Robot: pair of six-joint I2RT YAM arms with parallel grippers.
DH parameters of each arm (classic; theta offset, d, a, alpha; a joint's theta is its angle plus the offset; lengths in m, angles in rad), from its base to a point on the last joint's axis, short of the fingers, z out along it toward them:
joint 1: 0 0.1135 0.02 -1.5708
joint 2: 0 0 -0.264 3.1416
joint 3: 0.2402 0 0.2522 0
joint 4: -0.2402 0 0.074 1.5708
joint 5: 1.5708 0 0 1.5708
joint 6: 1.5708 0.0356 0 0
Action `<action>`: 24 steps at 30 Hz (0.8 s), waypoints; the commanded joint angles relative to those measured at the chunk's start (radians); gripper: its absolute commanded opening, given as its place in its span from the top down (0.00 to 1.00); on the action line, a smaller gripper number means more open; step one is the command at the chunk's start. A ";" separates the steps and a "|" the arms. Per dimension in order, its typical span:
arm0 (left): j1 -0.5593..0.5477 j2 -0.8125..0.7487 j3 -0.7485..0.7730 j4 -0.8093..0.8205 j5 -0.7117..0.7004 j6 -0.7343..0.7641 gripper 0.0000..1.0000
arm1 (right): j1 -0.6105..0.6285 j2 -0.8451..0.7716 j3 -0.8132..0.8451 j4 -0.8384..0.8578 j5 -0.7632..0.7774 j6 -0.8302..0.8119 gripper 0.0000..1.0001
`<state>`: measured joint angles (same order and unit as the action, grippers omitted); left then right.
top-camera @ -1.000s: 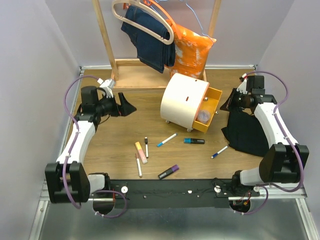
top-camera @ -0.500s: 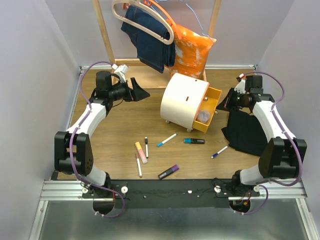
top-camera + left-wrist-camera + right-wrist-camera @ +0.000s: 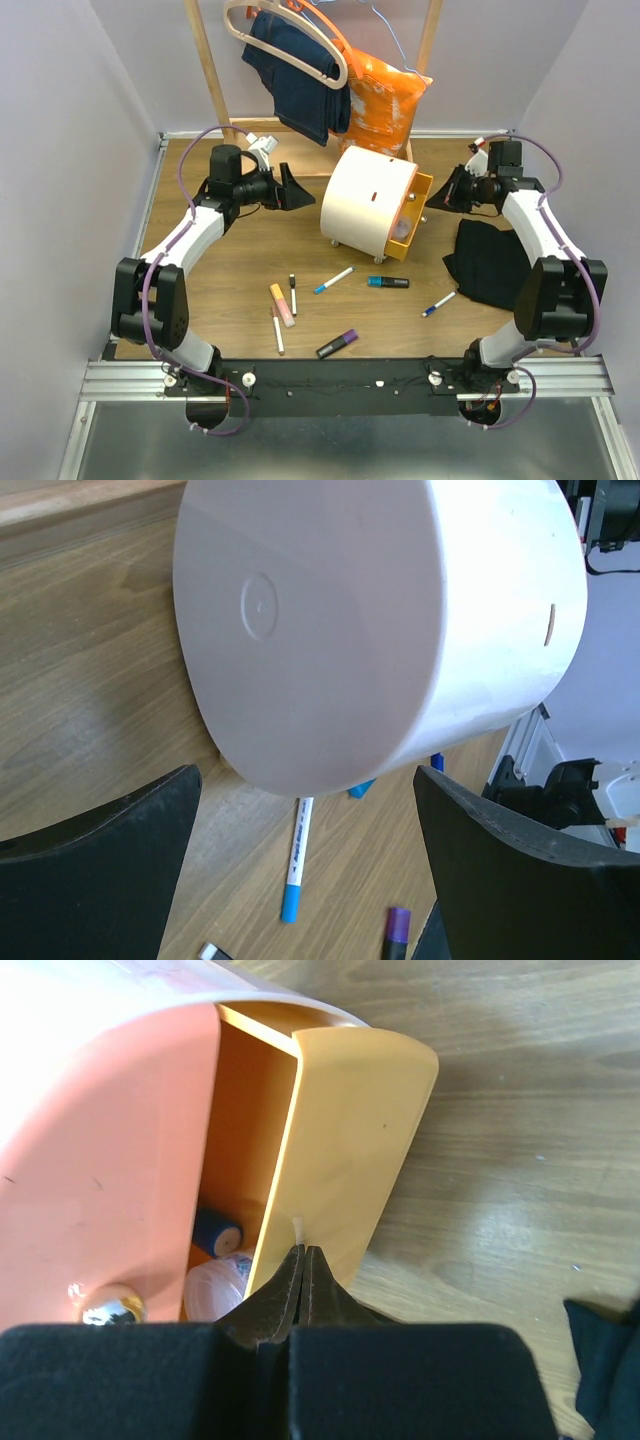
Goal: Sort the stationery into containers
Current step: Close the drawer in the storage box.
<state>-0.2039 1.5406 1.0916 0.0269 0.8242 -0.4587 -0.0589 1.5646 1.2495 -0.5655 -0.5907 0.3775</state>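
Table: a brown wooden table (image 3: 240,270) is carrying all items listed below.
Cabinet: a cream-white, round-topped plastic mini cabinet (image 3: 367,200) is sitting at table centre, towards the far side, between the two grippers.
Drawer: one orange drawer (image 3: 418,212) is standing pulled out on the cabinet's right side.
Drawer contents: a small clear round tape roll (image 3: 218,1285) is lying inside, and a blue-capped item (image 3: 216,1232) is lying just behind it. A shiny round knob (image 3: 110,1310) is showing on the orange face beside the opening.
Cloth: a dark folded cloth (image 3: 492,262) is lying right of the cabinet, apart from it.
Left gripper (image 3: 290,188): it is hovering just beside the cabinet's left side, with its black fingers (image 3: 110,850) spread wide apart and holding nothing.
Right gripper (image 3: 447,192): its black fingertips (image 3: 290,1280) are pressing together and meeting the outer face of the drawer front.
Loose stationery: seven pieces are lying near of the cabinet, well apart from both grippers:
- black marker with a purple end (image 3: 337,344)
- black marker with a teal band (image 3: 388,282)
- orange-pink marker (image 3: 281,305)
- white pen with a blue cap (image 3: 333,280)
- blue-tipped pen (image 3: 438,303), just beside the cloth
- slim white pen (image 3: 277,330)
- short white pen with a black cap (image 3: 293,294)
Markings: print on the white pen's barrel is showing in the left wrist view but is too small to read.
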 commanded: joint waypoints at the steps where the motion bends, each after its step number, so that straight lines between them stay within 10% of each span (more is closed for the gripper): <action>1: -0.029 0.018 0.025 -0.018 0.023 0.031 0.04 | 0.022 0.037 0.041 0.050 -0.073 0.034 0.96; 24: -0.051 0.007 0.039 -0.090 -0.003 0.089 0.04 | 0.110 0.126 0.154 -0.005 0.021 0.009 0.90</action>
<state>-0.2554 1.5719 1.1034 0.0010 0.8238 -0.4187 0.0349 1.6924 1.3495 -0.5186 -0.6266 0.4194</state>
